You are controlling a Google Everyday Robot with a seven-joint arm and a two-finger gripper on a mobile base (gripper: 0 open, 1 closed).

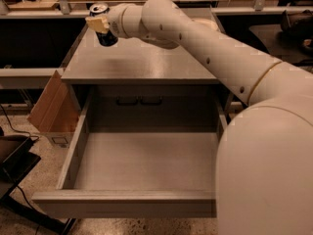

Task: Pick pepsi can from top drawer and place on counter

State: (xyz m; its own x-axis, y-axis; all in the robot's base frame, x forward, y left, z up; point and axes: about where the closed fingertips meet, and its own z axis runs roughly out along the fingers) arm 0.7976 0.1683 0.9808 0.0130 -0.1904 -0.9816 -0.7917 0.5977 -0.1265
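Clasping pepsi can, gripper above counter

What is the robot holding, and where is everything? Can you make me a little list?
claw: at the far left corner of the counter, shut on the pepsi can
pepsi can: in the claw, tilted, low over the counter; cannot tell if it touches
top drawer: pulled open, no can inside
counter: grey top behind the open drawer
cardboard box: outside the drawer, on the picture's left
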